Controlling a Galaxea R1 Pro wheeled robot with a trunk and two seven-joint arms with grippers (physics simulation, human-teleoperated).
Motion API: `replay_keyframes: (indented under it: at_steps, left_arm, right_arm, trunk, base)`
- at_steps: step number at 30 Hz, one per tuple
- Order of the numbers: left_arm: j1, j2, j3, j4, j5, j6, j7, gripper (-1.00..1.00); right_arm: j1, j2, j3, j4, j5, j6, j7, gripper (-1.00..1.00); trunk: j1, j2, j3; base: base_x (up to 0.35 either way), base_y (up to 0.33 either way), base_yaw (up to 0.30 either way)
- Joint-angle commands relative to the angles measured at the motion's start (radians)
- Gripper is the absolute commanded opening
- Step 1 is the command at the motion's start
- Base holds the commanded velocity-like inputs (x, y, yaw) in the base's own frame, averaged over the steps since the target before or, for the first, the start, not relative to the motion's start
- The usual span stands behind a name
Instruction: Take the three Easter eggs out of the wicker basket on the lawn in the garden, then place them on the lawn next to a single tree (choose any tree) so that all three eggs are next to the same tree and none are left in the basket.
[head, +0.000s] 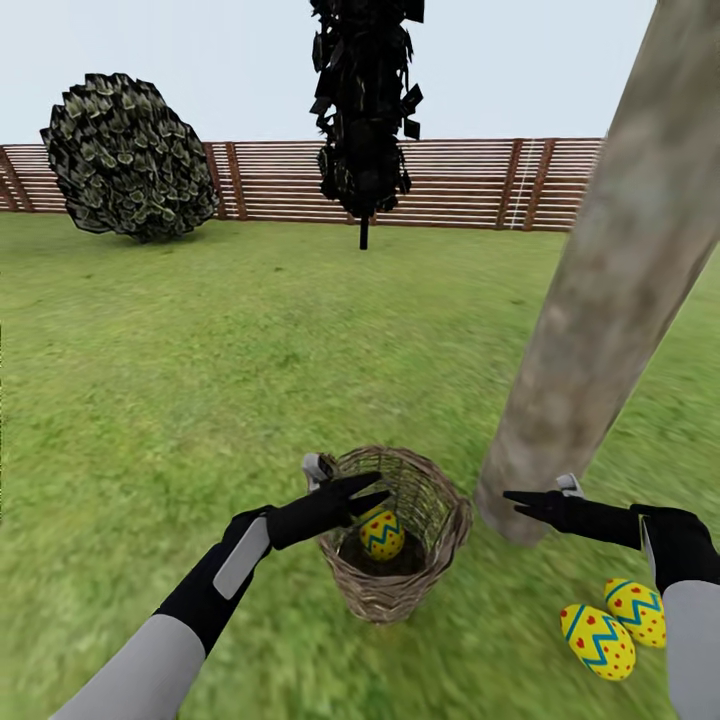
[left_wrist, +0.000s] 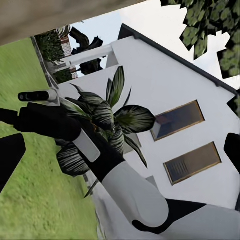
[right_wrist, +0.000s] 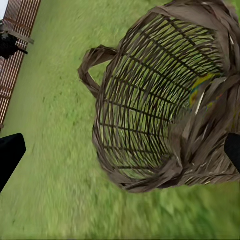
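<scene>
The left gripper (head: 368, 494) hovers with fingers spread and empty over the left rim of the wicker basket (head: 432, 500), where one Easter egg (head: 382, 535) lies inside. It looks smooth, rigid and likely slippery, best pinched across its middle. Right of the basket stands the tree (head: 600, 300); the right gripper (head: 522, 500), parted and empty, hangs by its base, two eggs (head: 598, 641) beside it

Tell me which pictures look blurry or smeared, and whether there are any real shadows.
Head view: the lawn is smeared near the frame, the fence sharper; flat light, faint shade inside the wicker basket. Right wrist view: grass streaked, basket weave crisp. Left wrist view: grass soft, the white house evenly lit.
</scene>
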Motion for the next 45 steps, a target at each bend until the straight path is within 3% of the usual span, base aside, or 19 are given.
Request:
replay_keyframes:
  at_steps: [1,9,16,31,35,37,40,42,45]
  left_arm:
    - [-0.001,0.001,-0.002,0.001,0.006,0.006,-0.002,1.0]
    - [-0.001,0.004,0.001,0.003,0.007,0.0,-0.013,1.0]
    - [-0.001,0.005,0.012,0.008,0.006,-0.003,-0.094,1.0]
    - [-0.001,0.005,0.014,0.009,0.005,-0.004,-0.1,1.0]
    - [-0.001,0.005,0.014,0.008,0.006,-0.004,-0.101,1.0]
    - [-0.001,0.005,0.013,0.009,0.006,-0.004,-0.102,1.0]
    - [-0.001,0.005,0.014,0.009,0.006,-0.004,-0.102,1.0]
    - [-0.001,0.005,0.013,0.009,0.005,-0.004,-0.102,1.0]
    - [-0.001,0.005,0.014,0.009,0.005,-0.004,-0.101,1.0]
  right_arm:
    - [-0.001,0.001,-0.005,-0.001,0.011,0.01,0.009,1.0]
    - [-0.001,0.001,-0.005,-0.001,0.011,0.01,0.008,1.0]
    - [-0.001,0.002,-0.005,0.0,0.011,0.01,0.006,1.0]
    - [-0.001,0.002,-0.002,0.017,0.013,0.009,-0.017,1.0]
    - [-0.001,0.006,-0.001,0.016,0.032,0.008,-0.036,1.0]
    - [-0.001,0.017,-0.001,0.01,0.055,0.007,-0.072,1.0]
    - [-0.001,0.047,0.003,0.003,0.098,-0.007,-0.193,1.0]
    - [0.001,0.095,0.026,-0.001,0.116,-0.028,-0.304,1.0]
    - [0.002,0.141,0.077,-0.003,0.123,-0.042,-0.384,1.0]
  trunk:
    - [-0.004,0.007,0.002]
    - [-0.035,0.063,0.027]
    - [-0.035,0.063,0.027]
    - [-0.035,0.063,0.027]
    - [-0.035,0.063,0.027]
    - [-0.035,0.063,0.027]
    - [-0.035,0.063,0.027]
    - [-0.035,0.063,0.027]
    - [-0.035,0.063,0.028]
  base:
    - [-0.063,0.216,0.0]
    - [-0.109,0.273,0.0]
    - [-0.021,0.045,0.0]
    - [0.105,0.257,0.0]
    - [0.054,0.101,0.0]
    - [0.01,0.019,0.0]
    - [0.003,0.006,0.0]
    - [0.001,0.002,-0.008]
    - [0.0,0.001,-0.079]
